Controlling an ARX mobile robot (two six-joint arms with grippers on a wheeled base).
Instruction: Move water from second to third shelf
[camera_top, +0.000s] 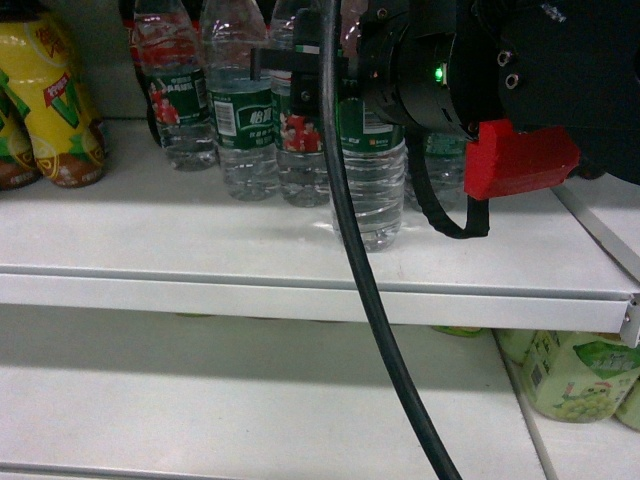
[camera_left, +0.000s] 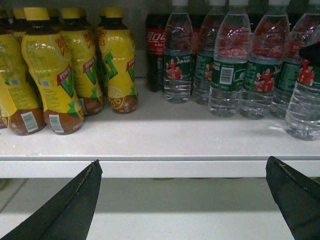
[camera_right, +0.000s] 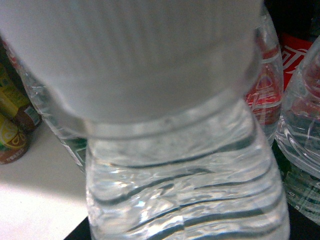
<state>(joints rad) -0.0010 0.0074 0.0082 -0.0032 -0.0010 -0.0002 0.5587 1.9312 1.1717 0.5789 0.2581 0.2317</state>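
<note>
Right gripper (camera_top: 335, 85) is up at the front water bottle (camera_top: 370, 180) on the upper white shelf (camera_top: 300, 270), body covering the bottle's neck and label top. Can't tell how far the jaws are apart or whether they clamp it; fingertips are hidden in head view. Right wrist view is filled by that bottle's white cap (camera_right: 130, 55) and ribbed shoulder, very close, blurred.

Bottle stands upright near the shelf's front edge, just ahead of the row of matching green-label bottles (camera_top: 245, 125). A black cable (camera_top: 370, 290) hangs down in front of it.

Left gripper (camera_left: 182, 200) sits below the shelf lip, fingers (camera_left: 70, 210) spread wide, nothing between them.

Yellow drink bottles (camera_left: 50, 70) stand on the left of the same shelf, a red-label cola bottle (camera_left: 156, 50) behind the waters. Pale green bottles (camera_top: 575, 375) sit on the lower shelf (camera_top: 250, 400), right side.
</note>
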